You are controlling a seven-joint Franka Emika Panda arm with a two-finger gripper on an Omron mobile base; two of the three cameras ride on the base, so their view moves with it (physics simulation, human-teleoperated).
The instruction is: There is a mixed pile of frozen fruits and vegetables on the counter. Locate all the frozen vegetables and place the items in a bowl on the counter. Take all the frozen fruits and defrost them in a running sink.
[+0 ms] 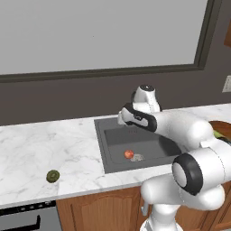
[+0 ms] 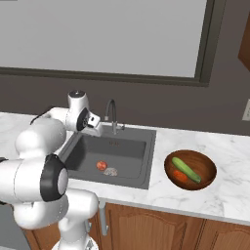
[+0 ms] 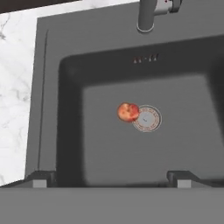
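While poised above the sink [image 3: 131, 144], gripper [image 3: 112, 180] with jaws spread wide, empty. Red apple [image 3: 127, 112] at frame centre, touching drain [image 3: 147, 118]. Cucumber [image 2: 186, 169] and carrot [image 2: 179, 176] in bowl [image 2: 207, 168], right of frame. Dark green fruit [image 1: 53, 176] on worktop [image 1: 45, 144], lower left.

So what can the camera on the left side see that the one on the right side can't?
The left base view has a small dark green round fruit lying alone on the counter, left of the sink. The right base view instead has the curved faucet and a wooden bowl holding a cucumber and a carrot. Both show the sink with a red apple beside its drain, the white arm, and the marble counter.
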